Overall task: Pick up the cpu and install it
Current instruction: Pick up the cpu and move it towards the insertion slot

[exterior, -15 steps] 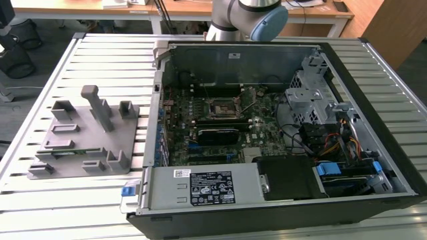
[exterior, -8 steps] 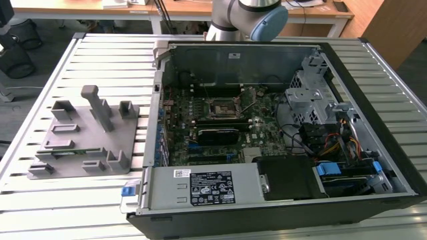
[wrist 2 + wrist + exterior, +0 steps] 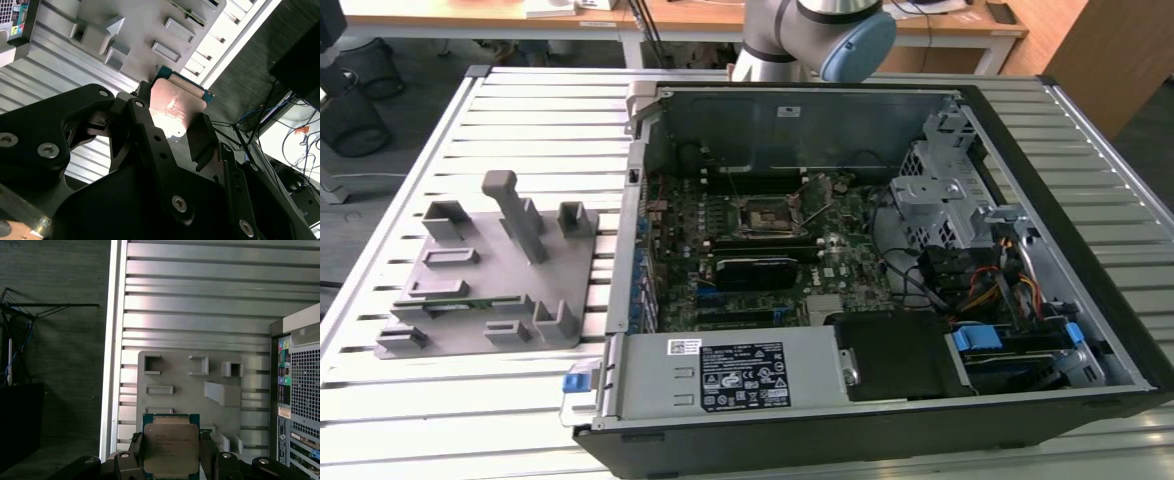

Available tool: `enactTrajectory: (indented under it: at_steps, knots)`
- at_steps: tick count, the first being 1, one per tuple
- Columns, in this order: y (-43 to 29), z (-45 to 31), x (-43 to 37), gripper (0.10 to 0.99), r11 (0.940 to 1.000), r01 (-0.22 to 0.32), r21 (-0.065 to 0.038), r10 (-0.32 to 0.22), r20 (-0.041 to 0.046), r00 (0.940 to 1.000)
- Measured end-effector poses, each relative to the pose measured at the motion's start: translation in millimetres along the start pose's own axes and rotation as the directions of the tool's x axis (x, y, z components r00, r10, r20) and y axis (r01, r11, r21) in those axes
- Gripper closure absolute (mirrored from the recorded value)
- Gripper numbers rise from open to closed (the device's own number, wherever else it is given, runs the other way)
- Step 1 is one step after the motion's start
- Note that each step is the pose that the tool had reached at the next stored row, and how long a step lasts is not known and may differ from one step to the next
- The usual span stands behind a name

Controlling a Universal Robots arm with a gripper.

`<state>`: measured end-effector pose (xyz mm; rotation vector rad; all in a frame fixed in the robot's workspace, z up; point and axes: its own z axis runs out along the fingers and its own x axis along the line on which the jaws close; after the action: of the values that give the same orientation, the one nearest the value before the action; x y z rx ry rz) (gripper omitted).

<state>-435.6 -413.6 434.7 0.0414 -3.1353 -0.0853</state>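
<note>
Step now: pick-up looks done, cpu [image 3: 171, 450] is in the hand [image 3: 171, 454] and up off the bench [image 3: 520, 110]. The hand's two fingers [image 3: 138, 452] are closed partway, just as wide as the chip, one on each side edge. Shiny metal top faces the cams in both wrist views, w/ a thin green rim showing [image 3: 175, 102].

Where it is: in the air, well above the grey plate [image 3: 185, 390] w/ the little blocks. That plate sits near the bench edge on the exterior view's left, right beside the open PC box [image 3: 854, 110]. No chip lies on the plate.

Not in yet: the socket [image 3: 767, 217], the black square in the middle of the board inside the box, looks bare. The arm [image 3: 834, 30] stands at the bench's far edge.

My guess for the install: chip must be kept flat, turned the right way and lined up w/ the socket's square. Go down soft, no tilt, no push. Grip is only on thin edges, so it could slip.
</note>
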Motion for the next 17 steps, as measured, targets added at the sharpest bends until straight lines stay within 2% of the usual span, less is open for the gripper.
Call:
enactTrajectory:
  at_steps: [17]
  knots:
    - [0.1,-3.0,0.0,0.549,1.0000,0.000,0.000,0.000,0.0000,1.0000]
